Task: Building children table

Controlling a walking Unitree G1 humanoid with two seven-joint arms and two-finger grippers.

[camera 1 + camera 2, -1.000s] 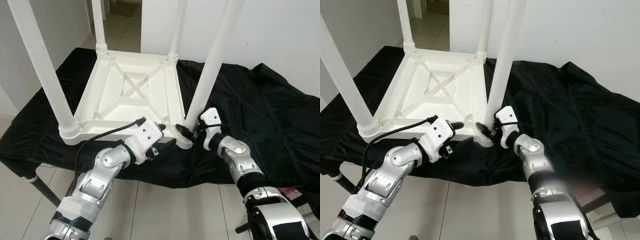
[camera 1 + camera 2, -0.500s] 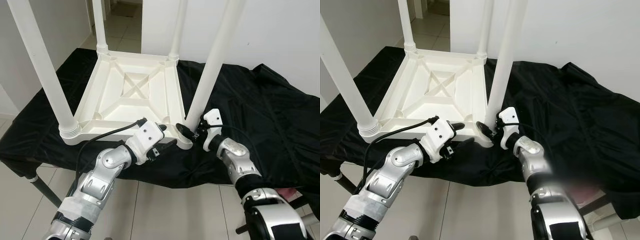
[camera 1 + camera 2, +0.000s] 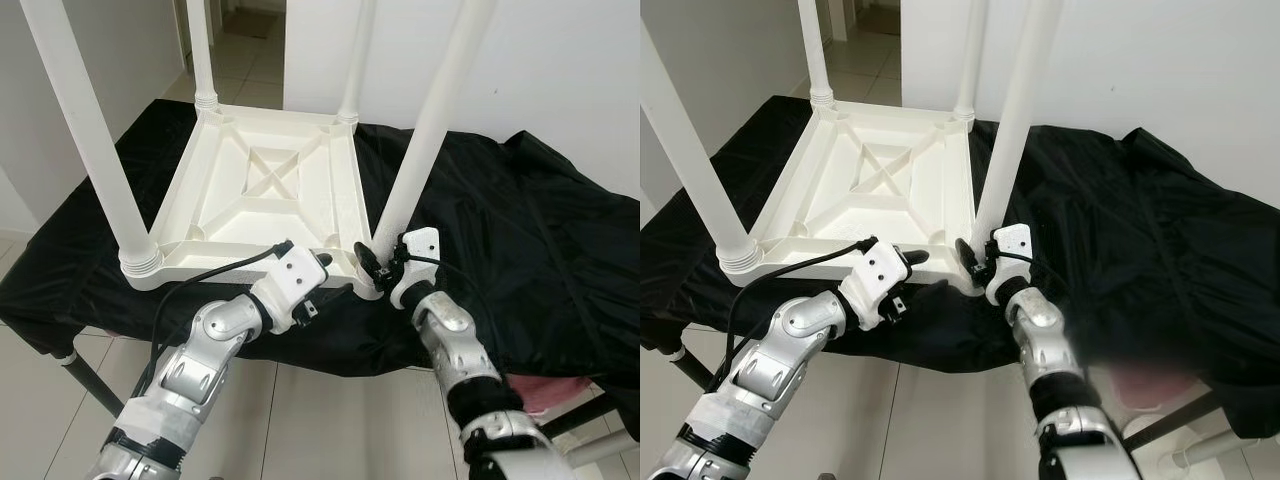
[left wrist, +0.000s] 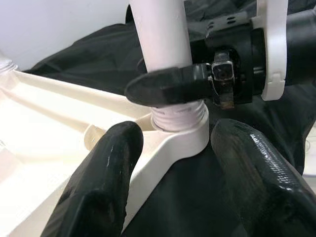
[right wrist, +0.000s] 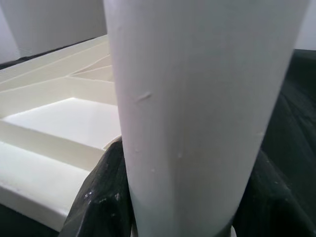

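The white children's table (image 3: 265, 190) lies upside down on a black cloth, with its legs pointing up. My right gripper (image 3: 378, 262) is shut on the base of the near right leg (image 3: 420, 130), just above its corner socket. In the right wrist view that leg (image 5: 197, 108) stands between the two black fingers (image 5: 106, 197). My left gripper (image 3: 335, 275) is open at the same corner, one finger over the rim and one outside it. In the left wrist view its fingers (image 4: 98, 187) straddle the socket (image 4: 180, 133), with the right gripper's finger across the leg above.
The black cloth (image 3: 520, 230) covers a low support table and hangs over its front edge. Tiled floor (image 3: 330, 420) lies below me. A white wall stands behind and a doorway (image 3: 250, 30) opens at the back. Something pink (image 3: 570, 385) shows low on the right.
My right forearm has swung in toward the left while the gripper stays on the leg's base. The left gripper holds its place at the corner.
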